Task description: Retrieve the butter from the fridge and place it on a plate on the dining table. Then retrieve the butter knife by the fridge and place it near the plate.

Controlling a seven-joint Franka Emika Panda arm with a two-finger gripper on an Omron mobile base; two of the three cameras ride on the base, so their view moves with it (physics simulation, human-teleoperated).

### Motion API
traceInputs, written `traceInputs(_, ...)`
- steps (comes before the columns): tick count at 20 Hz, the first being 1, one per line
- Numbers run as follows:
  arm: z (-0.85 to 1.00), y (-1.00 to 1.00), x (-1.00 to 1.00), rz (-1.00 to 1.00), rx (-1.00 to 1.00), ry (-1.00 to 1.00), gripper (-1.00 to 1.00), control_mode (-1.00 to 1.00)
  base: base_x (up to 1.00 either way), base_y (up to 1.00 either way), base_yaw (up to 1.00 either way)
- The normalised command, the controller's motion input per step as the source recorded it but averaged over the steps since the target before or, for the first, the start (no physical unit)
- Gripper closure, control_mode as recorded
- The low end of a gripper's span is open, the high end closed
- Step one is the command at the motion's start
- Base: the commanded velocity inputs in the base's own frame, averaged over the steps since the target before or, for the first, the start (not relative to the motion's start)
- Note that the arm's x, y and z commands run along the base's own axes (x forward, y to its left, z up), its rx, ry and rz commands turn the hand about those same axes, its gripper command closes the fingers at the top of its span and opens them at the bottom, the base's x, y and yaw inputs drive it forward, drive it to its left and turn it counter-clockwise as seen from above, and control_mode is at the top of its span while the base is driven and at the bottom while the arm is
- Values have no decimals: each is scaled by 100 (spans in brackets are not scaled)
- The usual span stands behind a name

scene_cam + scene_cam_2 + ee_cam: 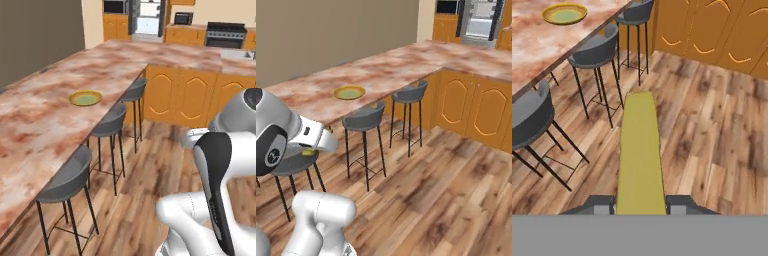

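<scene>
My gripper [640,205] is shut on the butter [640,150], a pale-yellow stick that juts out from between the fingertips over the wood floor. In the right base view a bit of the butter [308,151] shows under the hand, near the closest stool. The plate [85,98] [349,92] [564,13], yellow-rimmed with a green centre, lies on the marbled dining table [35,125] [311,97], ahead and to the left of the hand. The fridge [147,17] [481,20] stands far back in the kitchen. The butter knife is out of view.
Three grey stools [65,182] [111,122] [135,90] line the table's edge between the arm and the plate. Orange cabinets [180,95] [476,107] under a marbled counter close the far side. Open wood floor [436,190] lies to the right.
</scene>
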Motion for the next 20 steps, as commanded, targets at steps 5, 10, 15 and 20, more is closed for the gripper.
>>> traceInputs(5,0,0,0,0,0,0,100,100,57,-77,51)
traceInputs(10,0,0,0,0,0,0,100,100,64,-94,51)
traceInputs(15,0,0,0,0,0,0,100,100,58,-91,49)
traceInputs(20,0,0,0,0,0,0,100,100,50,-99,51)
